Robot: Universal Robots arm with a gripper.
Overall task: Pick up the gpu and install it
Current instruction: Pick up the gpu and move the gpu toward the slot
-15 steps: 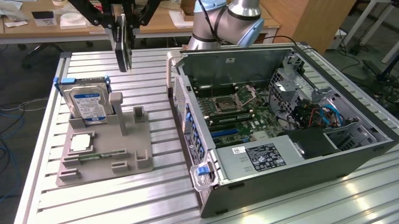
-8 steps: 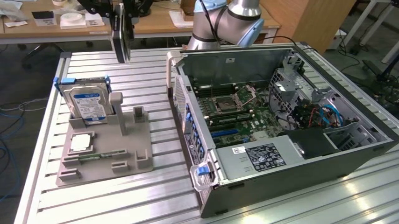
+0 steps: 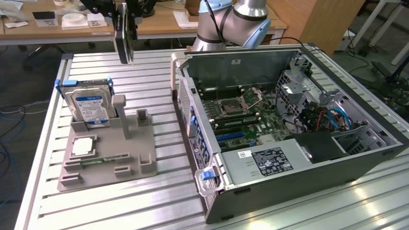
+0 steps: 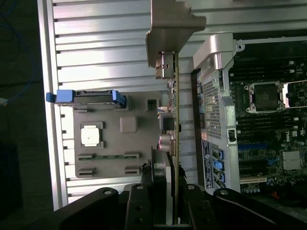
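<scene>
From the exterior view, I saw the black fingers (image 3: 135,8) pinching the top of the gpu (image 3: 124,40), a thin, flat, dark expansion card that hung upright in the air above the far end of the ribbed aluminium worktop (image 3: 128,206). It touched nothing below it. The card hung beyond the grey moulded fixture tray (image 3: 137,158) and toward the exterior view's left of the open grey computer case (image 3: 357,158). The silver hard drive with the blue label (image 3: 89,108) stood upright in its slot in the tray. A small silver square chip (image 3: 83,146) lay flat in a recess nearer the camera. Inside the case the green motherboard (image 3: 255,115) was exposed, and the silver arm with pale blue joint caps (image 3: 233,21) rose behind the case's far wall. In the wrist view, I looked along the card edge-on. The fingers (image 4: 144,206) were closed against both faces of the gpu (image 4: 174,110), and its bent metal bracket (image 4: 168,28) was at the end away from them. Below the card, the tray (image 4: 139,158) lay on one side of its edge line and the perforated rear wall of the case (image 4: 213,96) on the other. The hard drive (image 4: 86,97) showed its blue side rails, and the square chip (image 4: 91,136) sat beside it.
</scene>
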